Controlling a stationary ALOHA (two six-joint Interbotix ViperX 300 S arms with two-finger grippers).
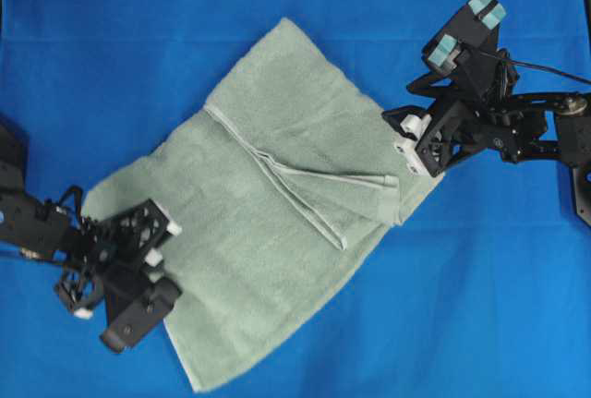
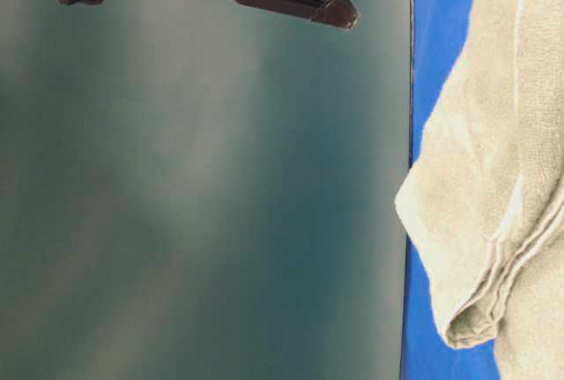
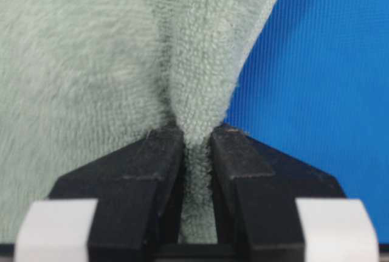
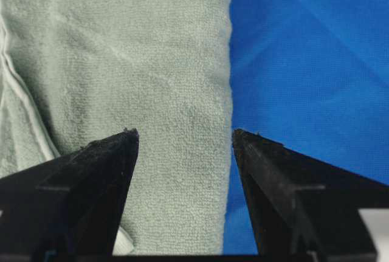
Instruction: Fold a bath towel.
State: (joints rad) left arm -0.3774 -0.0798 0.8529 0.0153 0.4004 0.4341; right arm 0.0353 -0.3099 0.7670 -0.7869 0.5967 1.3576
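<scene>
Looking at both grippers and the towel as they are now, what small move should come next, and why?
Probably the left gripper should carry its pinch of towel on across. The left gripper is already shut on a pinch of the pale sage-green terry bath towel, while the right one stands open with nothing between its fingers, above the bright blue cloth. Only the left needs a hold for this move.

The large pale sage-green terry-cloth bath towel [image 1: 268, 223] lies slantwise across the middle of the smooth bright blue cloth [image 1: 111, 56], one flap folded over its centre. The black left gripper [image 3: 196, 152] sits at the towel's lower-left edge, pinching a ridge of it. The black right gripper [image 4: 184, 146] is over the towel's right edge, one finger [image 4: 100, 171] above the terry.
</scene>
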